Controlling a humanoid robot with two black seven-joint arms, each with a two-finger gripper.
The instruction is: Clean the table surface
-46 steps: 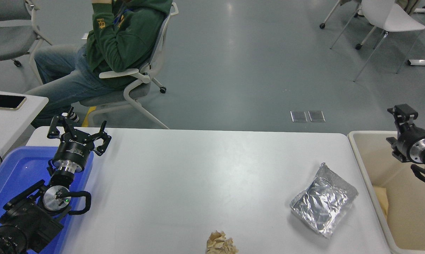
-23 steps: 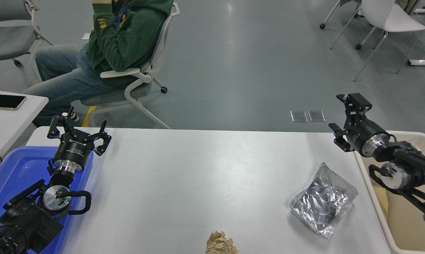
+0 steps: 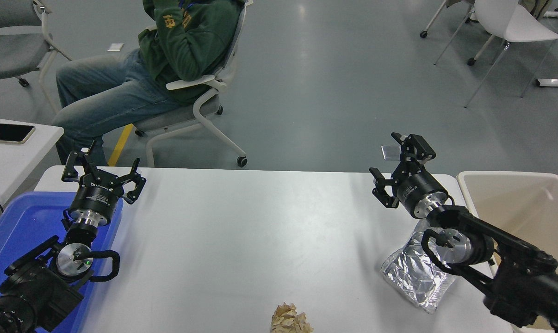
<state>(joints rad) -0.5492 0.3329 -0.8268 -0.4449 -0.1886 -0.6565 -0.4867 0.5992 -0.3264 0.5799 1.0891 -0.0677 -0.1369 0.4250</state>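
The right gripper [image 3: 396, 172] hangs with fingers apart over the table surface [image 3: 260, 231] — glossy, hard, slick. The foil bag [image 3: 415, 275] looks light and crinkly — best pinched at an edge.

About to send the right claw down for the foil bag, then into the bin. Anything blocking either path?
Nothing visible blocks either. The right claw, open, hangs above the table surface just beyond the foil bag; only its own arm overlaps the bag. The beige bin sits right beside it.
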